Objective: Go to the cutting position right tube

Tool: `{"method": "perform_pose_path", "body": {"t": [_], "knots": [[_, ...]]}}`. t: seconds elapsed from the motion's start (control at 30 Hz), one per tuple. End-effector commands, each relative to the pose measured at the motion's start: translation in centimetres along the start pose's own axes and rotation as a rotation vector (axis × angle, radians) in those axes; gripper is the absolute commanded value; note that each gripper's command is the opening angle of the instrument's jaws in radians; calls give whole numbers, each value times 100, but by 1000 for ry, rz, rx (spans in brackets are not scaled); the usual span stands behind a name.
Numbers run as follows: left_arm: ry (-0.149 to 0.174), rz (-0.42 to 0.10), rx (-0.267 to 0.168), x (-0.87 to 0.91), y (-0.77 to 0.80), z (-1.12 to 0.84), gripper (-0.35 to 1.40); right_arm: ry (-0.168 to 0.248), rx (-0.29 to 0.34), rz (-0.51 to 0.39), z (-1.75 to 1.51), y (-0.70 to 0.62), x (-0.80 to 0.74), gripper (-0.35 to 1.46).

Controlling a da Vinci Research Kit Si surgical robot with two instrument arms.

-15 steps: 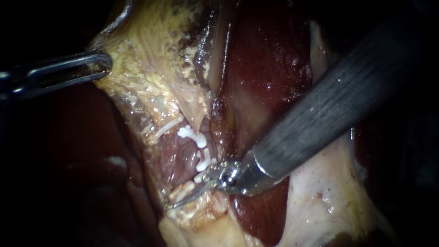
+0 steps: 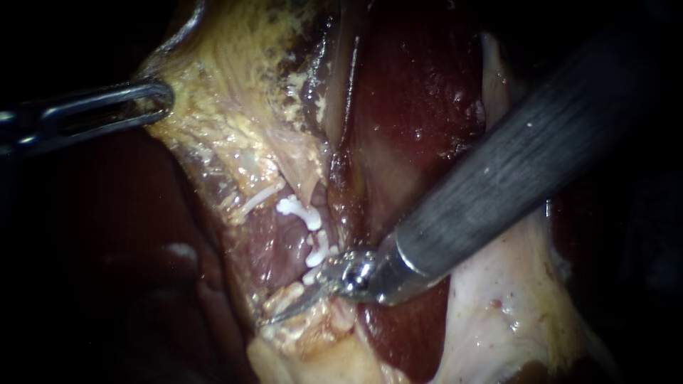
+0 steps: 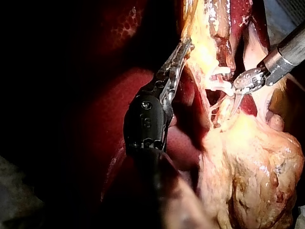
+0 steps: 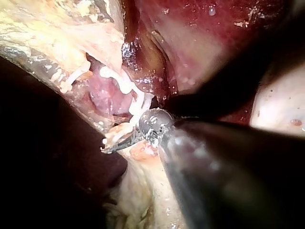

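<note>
The background is the dark red, wet liver (image 2: 420, 107), with a band of pale yellow fatty tissue (image 2: 235, 107) across it. My left instrument (image 2: 153, 99), a thin metal one with a looped tip, has its jaws closed on the edge of this pale yellow fatty tissue and holds it pulled aside, well apart from the other tip.

My right instrument (image 2: 302, 304), a dark grey shaft ending in a shiny joint and thin curved blades, lies with its joint just beside the small white plastic clips (image 2: 299, 208). These sit on a pinkish tube (image 2: 281, 245) beside the blades. Whether this is the right tube I cannot tell. The jaws look narrow, lying together and holding nothing; the tip rests on the pale tissue ahead of the joint, past the last clip.

I judge the approach is nearly finished, but the blades are not yet around the tube. The next move calls for opening them and placing the tube between them, between two clips, without pushing a clip.
</note>
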Motion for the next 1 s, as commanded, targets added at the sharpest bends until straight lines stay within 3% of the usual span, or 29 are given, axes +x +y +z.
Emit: {"method": "perform_pose_path", "body": {"t": [0.03, 0.5, 0.73, 1.0], "knots": [[0, 0, 0, 0, 0, 0, -35, 0, -8, -1, -5, -1, -1, 128], [0, 0, 0, 0, 1, 0, -35, 38, -46, 16, -62, -21, 2, 130], [0, 0, 1, 0, 1, 0, -35, 16, -74, 26, -97, -38, -2, 130], [1, 1, 4, 0, 3, 0, -35, 44, -105, 40, -130, -47, 14, 130]]}}
